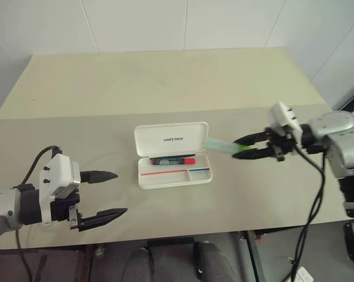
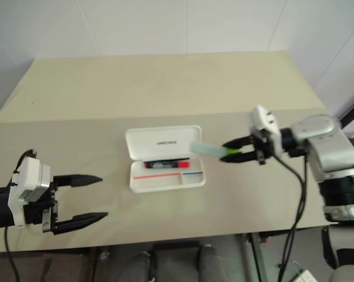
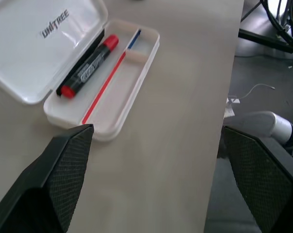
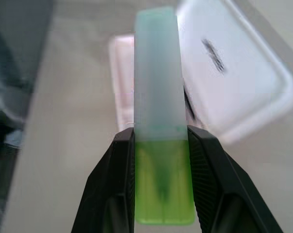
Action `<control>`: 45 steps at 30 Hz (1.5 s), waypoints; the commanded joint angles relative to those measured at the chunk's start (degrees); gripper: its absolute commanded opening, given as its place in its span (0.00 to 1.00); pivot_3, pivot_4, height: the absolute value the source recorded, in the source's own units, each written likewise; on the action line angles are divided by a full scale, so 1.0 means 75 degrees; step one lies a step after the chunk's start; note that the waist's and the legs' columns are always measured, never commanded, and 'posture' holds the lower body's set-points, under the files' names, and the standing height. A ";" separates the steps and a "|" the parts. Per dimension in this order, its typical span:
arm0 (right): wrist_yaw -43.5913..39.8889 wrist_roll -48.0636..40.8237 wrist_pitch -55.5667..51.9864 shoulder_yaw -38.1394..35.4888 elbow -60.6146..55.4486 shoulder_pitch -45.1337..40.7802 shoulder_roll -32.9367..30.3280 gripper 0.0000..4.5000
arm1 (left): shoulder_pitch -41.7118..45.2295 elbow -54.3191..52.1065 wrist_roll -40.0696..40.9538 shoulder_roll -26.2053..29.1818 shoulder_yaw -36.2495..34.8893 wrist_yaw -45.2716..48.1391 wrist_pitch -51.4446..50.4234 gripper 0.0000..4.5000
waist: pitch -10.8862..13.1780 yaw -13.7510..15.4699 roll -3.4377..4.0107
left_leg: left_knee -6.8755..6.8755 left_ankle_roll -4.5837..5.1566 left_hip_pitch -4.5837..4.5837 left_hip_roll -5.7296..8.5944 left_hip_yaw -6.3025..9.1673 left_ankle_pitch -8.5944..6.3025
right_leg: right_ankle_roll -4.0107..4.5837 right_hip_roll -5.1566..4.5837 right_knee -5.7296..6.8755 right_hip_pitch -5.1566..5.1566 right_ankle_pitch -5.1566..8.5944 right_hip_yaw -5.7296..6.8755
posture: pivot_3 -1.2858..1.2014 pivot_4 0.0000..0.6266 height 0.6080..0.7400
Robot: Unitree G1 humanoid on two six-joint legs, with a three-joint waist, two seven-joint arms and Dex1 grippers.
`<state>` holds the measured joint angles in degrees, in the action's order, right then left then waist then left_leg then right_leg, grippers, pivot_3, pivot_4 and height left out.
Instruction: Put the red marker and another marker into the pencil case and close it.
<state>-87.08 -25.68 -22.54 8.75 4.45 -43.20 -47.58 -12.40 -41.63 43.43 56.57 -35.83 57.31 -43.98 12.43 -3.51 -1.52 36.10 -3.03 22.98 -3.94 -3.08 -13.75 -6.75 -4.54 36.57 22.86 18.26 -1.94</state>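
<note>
Near the table's (image 1: 165, 76) front edge the left gripper (image 1: 109, 194) hangs with its fingers spread wide and empty, while the right gripper (image 1: 247, 147), a little farther in, is clamped on the green marker (image 1: 221, 145) at its bright green cap end. The pale barrel points leftward toward the pencil case (image 1: 174, 155), just short of its right end. The case lies open mid-table, long axis running side to side (roughly in line with the held marker), and the red marker (image 1: 172, 160) already rests in its tray, so the right arm is the nearer one for the drop.
</note>
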 commanded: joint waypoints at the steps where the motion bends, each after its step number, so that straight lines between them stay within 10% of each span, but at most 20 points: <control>1: 0.0013 -0.0002 -0.0176 0.0389 -0.0868 -0.0111 0.0395 0.25 | 0.0004 0.0029 -0.0189 0.0129 -0.0126 0.0107 0.0330 1.00 | -0.0005 0.0047 -0.0008 | 0.0001 0.0002 0.0001 0.0000 0.0000 0.0000 | 0.0023 -0.0001 -0.0006 -0.0001 0.0006 0.0000 | 0.52 0.24 1.00; 15: 0.0932 0.2000 0.0907 0.1880 0.0299 -0.0639 0.2228 0.25 | 0.0216 -0.0186 -0.0098 0.0049 0.0313 -0.0236 0.0412 1.00 | -0.0017 0.0019 -0.0027 | -0.0005 0.0016 0.0019 -0.0005 -0.0012 -0.0003 | 0.0020 -0.0003 -0.0014 0.0019 -0.0018 0.0003 | 0.52 0.24 1.00; 42: 0.0986 0.2765 0.1015 0.2180 0.0650 -0.0998 0.3127 0.25 | 0.0310 -0.0328 0.0006 -0.0025 0.0552 -0.0634 0.0419 1.00 | -0.0017 0.0017 -0.0028 | -0.0007 0.0011 0.0035 -0.0018 -0.0041 -0.0004 | 0.0020 0.0001 0.0024 0.0070 -0.0018 -0.0005 | 0.52 0.24 1.00; 45: 0.1014 0.2834 0.0982 0.2172 0.0708 -0.1023 0.3181 0.47 | 0.0324 -0.0316 -0.0010 -0.0026 0.0589 -0.0679 0.0425 1.00 | -0.0017 0.0018 -0.0028 | -0.0006 0.0011 0.0034 -0.0018 -0.0042 -0.0004 | 0.0020 0.0001 0.0026 0.0071 -0.0018 -0.0006 | 0.52 0.24 1.00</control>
<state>-79.72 -4.38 -15.17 25.08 11.32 -49.36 -24.03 -10.40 -42.48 42.64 56.66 -31.22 52.53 -41.67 12.30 -3.38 -1.73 36.05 -2.95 23.23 -4.07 -3.40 -13.78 -6.59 -4.53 36.77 23.39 18.12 -1.99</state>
